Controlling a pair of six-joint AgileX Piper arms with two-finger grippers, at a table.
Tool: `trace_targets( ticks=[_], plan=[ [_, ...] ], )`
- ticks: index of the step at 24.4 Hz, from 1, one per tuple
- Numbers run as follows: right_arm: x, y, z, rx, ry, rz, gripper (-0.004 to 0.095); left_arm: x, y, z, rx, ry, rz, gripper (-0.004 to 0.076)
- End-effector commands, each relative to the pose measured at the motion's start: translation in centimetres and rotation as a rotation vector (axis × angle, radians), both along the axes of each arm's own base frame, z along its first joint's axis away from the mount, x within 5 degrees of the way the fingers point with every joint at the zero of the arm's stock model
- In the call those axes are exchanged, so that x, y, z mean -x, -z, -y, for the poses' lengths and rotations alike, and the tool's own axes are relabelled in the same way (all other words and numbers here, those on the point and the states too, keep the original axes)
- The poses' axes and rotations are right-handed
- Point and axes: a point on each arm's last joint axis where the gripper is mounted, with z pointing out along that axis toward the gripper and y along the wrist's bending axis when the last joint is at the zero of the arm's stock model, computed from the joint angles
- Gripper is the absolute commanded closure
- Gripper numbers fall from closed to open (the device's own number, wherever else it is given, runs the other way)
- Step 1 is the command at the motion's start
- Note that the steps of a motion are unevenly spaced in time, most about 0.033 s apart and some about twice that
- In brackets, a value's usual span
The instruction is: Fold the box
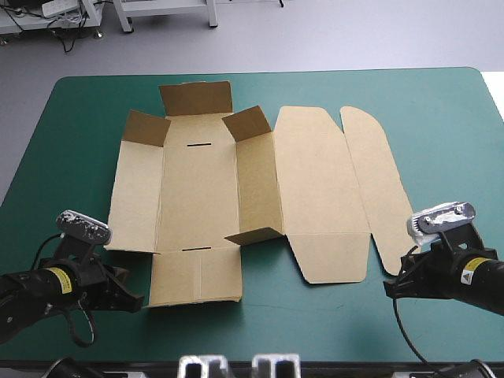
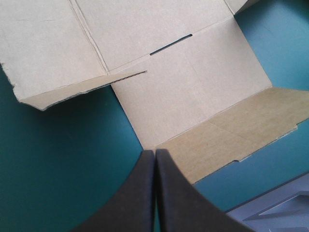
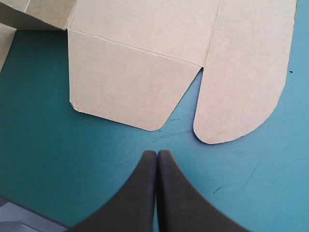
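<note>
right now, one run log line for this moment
box: mostly flat, some flaps raised | left gripper: shut, beside near flap | right gripper: shut, off box

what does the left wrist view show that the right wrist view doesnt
Only the left wrist view: a narrow slot cut in the box, a lifted flap casting shadow, and the near flap just ahead of the left hand.
Only the right wrist view: a tapered tab and a rounded flap, both flat, ahead of the right hand.
Both: brown board on the teal-green cover, with that view's own hand shut and holding nothing.
</note>
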Motion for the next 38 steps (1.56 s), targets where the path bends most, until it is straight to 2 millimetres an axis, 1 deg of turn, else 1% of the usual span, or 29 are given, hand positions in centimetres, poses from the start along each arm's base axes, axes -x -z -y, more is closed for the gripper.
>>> trace_targets(
  ticks=[1,8,13,17,21,25,27,30,32,34,37,38],
  plan=[
    [-0.2,-0.8,-0.1,-0.025,0.004,0.056,0.0928,-0.2,-1.1,0.2,0.046,0.002,0.056,0.0734],
    [-0.2,-0.8,-0.1,-0.030,0.002,0.051,0.0928,-0.1,-1.1,0.2,0.046,0.000,0.048,0.0734],
    [-0.2,-0.8,-0.1,-0.030,0.002,0.051,0.0928,-0.2,-1.4,0.7,0.110,0.010,0.068,0.0734],
    [-0.2,-0.8,-0.1,-0.030,0.002,0.051,0.0928,-0.7,-1.8,0.9,0.131,0.024,0.135,0.0734],
    [-0.2,-0.8,-0.1,-0.031,0.002,0.052,0.0928,-1.6,-1.9,1.4,0.133,0.043,0.182,0.0734],
    [-0.2,-0.8,-0.1,-0.030,0.001,0.055,0.0928,-3.1,-1.0,2.2,0.106,0.044,0.117,0.0734],
    [-0.2,-0.8,-0.1,-0.030,0.001,0.055,0.0928,-4.1,-0.8,2.4,0.074,0.043,0.139,0.0734],
    [-0.2,-0.8,-0.1,-0.030,0.001,0.055,0.0928,-6.3,-0.7,3.1,0.032,0.044,0.175,0.0734],
    [-0.2,-0.8,-0.1,-0.030,0.001,0.055,0.0928,-7.4,-1.2,3.6,0.005,0.058,0.181,0.0732],
    [-0.2,-0.8,-0.1,-0.030,0.001,0.055,0.0928,-8.5,-2.2,4.0,-0.023,0.085,0.213,0.0732],
    [-0.2,-0.8,-0.1,-0.029,0.000,0.052,0.0928,-10.2,-3.7,4.2,-0.114,0.088,0.230,0.0708],
    [-0.2,-0.8,-0.1,-0.028,0.000,0.049,0.0928,-10.6,-3.9,4.2,-0.138,0.086,0.224,0.0708]
  ],
)
